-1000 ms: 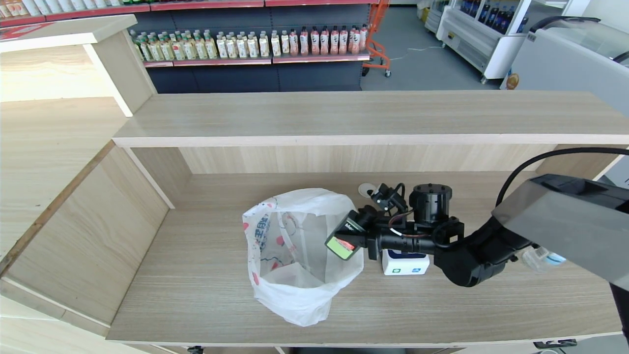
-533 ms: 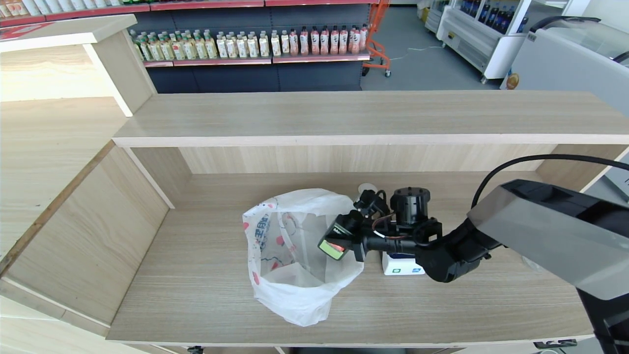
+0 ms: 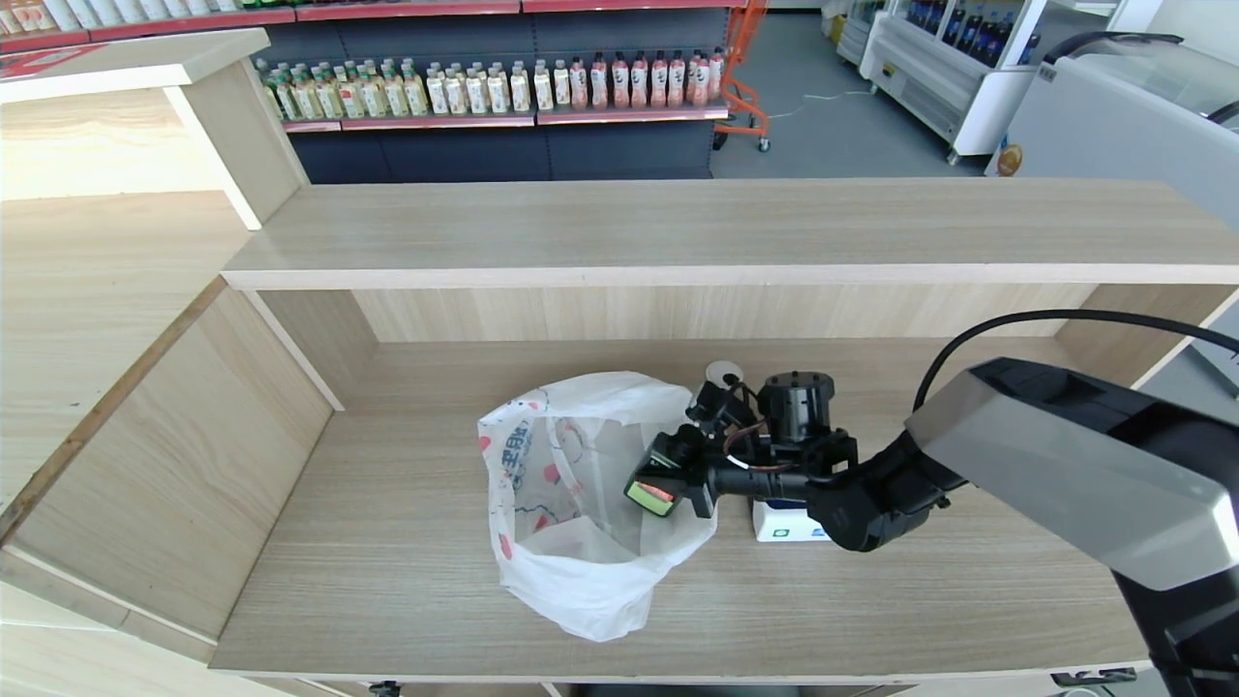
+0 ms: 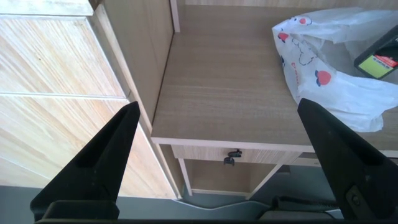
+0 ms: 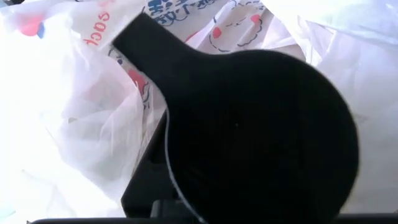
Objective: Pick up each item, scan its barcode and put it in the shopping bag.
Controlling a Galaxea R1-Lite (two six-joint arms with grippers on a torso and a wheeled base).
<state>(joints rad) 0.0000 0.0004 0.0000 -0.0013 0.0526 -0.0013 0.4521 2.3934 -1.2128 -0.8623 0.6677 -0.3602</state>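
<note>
Plastic shopping bag (image 3: 579,598) stands open; your right fingers (image 3: 698,490) pinch a black box (image 3: 652,496) at its mouth; left fingers (image 4: 104,157) spread.

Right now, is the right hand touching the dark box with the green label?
Touching. The head view shows the right hand clamped on the dark box, holding it inside the shopping bag.

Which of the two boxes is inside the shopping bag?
The black box with the green and red end, held by the right gripper; the white box stands on the counter.
</note>
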